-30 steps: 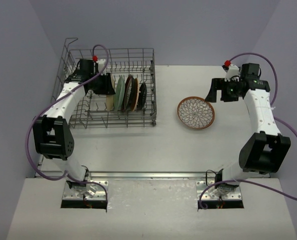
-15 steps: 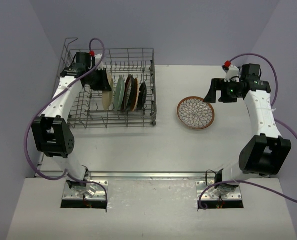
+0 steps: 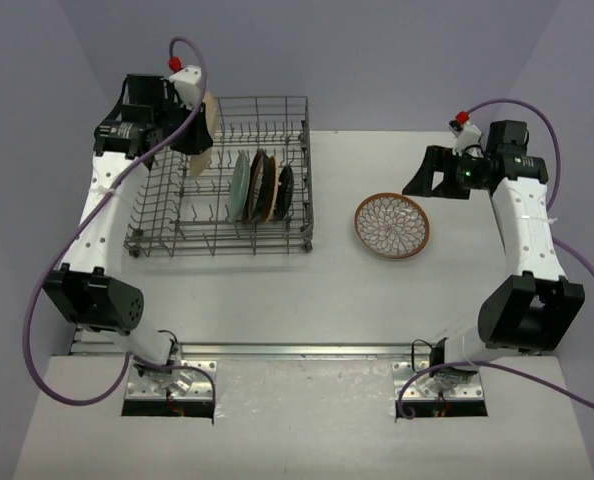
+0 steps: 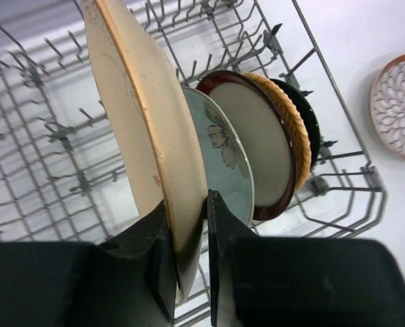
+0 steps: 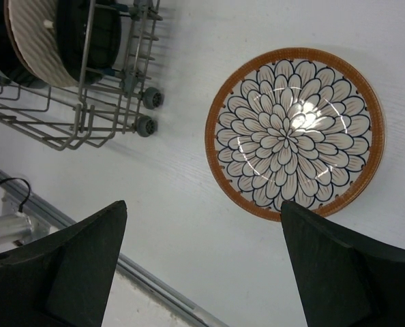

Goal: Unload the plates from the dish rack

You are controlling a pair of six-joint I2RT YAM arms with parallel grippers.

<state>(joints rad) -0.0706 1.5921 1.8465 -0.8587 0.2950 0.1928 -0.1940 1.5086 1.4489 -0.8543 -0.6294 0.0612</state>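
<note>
My left gripper (image 3: 193, 138) is shut on the rim of a cream plate (image 3: 206, 122) and holds it upright above the back left of the dish rack (image 3: 217, 243). In the left wrist view the fingers (image 4: 187, 204) pinch the cream plate (image 4: 148, 116) from both sides. Below it, a pale green plate (image 4: 223, 160), a dark-rimmed plate (image 4: 257, 143), an orange-brown plate (image 4: 289, 121) and a small black plate (image 4: 307, 117) stand in a row in the rack. A brown-rimmed petal plate (image 3: 391, 226) lies flat on the table. My right gripper (image 3: 425, 180) hovers open above its right side.
The rack's raised wire loop (image 3: 142, 82) stands at its back left corner, close to my left arm. Purple cables (image 3: 57, 270) trail from both arms. In the right wrist view the rack's wheeled corner (image 5: 144, 112) and the table's near rail (image 5: 141, 276) show.
My left gripper has closed on the cream plate and lifted it up and back out of the row in the rack. The right gripper has barely moved.
</note>
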